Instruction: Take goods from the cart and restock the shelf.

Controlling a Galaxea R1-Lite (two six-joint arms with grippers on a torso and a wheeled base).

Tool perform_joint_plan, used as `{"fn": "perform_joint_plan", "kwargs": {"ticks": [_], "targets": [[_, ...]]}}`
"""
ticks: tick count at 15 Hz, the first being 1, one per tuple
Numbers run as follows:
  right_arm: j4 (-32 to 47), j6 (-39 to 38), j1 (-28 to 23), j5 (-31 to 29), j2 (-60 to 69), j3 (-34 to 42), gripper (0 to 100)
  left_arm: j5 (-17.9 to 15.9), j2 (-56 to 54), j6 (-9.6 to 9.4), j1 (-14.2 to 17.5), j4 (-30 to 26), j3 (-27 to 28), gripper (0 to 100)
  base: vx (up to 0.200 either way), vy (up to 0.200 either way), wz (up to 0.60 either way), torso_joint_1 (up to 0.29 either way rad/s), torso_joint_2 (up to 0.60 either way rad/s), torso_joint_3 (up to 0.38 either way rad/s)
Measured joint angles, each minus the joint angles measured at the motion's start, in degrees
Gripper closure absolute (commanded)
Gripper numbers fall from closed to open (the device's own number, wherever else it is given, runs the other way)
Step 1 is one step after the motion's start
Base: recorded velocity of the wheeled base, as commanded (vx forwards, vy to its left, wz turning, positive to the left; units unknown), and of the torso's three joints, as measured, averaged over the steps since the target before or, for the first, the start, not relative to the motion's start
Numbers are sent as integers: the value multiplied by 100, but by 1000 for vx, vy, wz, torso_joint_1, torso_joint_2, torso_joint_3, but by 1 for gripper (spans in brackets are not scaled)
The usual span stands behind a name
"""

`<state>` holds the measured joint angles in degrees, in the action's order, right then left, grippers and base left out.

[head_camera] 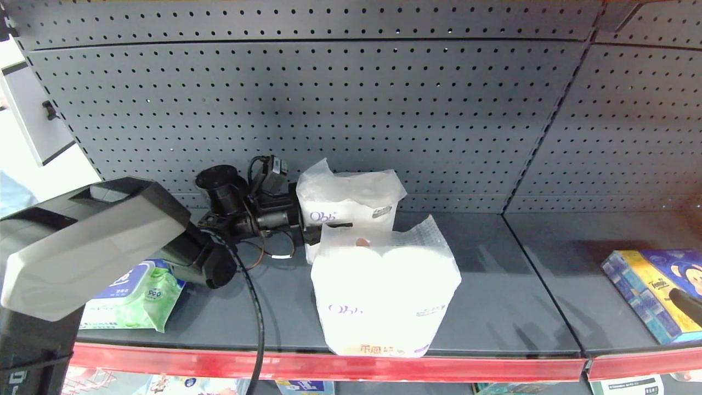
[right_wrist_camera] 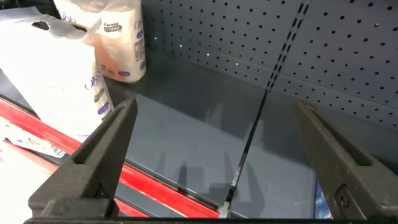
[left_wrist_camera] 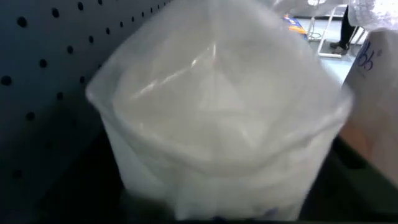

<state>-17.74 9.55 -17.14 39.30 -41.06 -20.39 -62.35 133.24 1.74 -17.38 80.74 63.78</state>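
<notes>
At the back of the shelf (head_camera: 493, 296), the left gripper (head_camera: 323, 222) reaches in from the left and releases the rear pack (head_camera: 351, 195). One finger (head_camera: 334, 225) lies flat across the pack's near face; the other is hidden behind it. The pack stands upright just in front of the pegboard (head_camera: 329, 109). The front pack (head_camera: 384, 296) stands at the shelf's front edge, close in front of the rear one. The right gripper (right_wrist_camera: 216, 109) hangs over the bare shelf to the right, fingers spread wide and holding nothing.

Step in hand, as judged: setting the rear pack down and letting go.
- Check that the base sits flat on the shelf before withdrawing, since a tall soft pack could tip.
- Withdraw the fingers only slightly at first. Loose film may cling to them or snag.
- Withdraw leftward along the arm's own line, because the front pack is close enough to be knocked off the edge.
- Keep the wrist cable clear of the front pack.

Materials:
- Both packs are thin, crinkly, translucent white film over rounded soft rolls, with gathered flaps at the top. They should be compressible and slippery under hard fingers.
- The shelf is smooth dark painted metal with a glossy red strip (head_camera: 329, 365) along the front. The pegboard is matching metal, evenly perforated.
- The wipes (head_camera: 137, 299) at left are a flat, floppy green pouch.
- The box (head_camera: 652, 291) at right is rigid blue printed card with square corners.
</notes>
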Motion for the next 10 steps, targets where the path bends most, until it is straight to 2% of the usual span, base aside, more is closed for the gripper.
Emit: {"fn": "perform_joint_plan", "kwargs": {"ticks": [2,4,7,10], "targets": [[1,2,0,5,0,13,0,99,-55,165,13,151,-67,0,0,0,0,0,0,0],[1,2,0,2,0,15,0,135,-118,200,57,247,-146,0,0,0,0,0,0,0],[0,0,2,20,2,44,0,138,-391,233,188,532,-828,0,0,0,0,0,0,0],[0,0,0,30,10,105,0,138,-601,238,523,903,-1346,0,0,0,0,0,0,0]]}}
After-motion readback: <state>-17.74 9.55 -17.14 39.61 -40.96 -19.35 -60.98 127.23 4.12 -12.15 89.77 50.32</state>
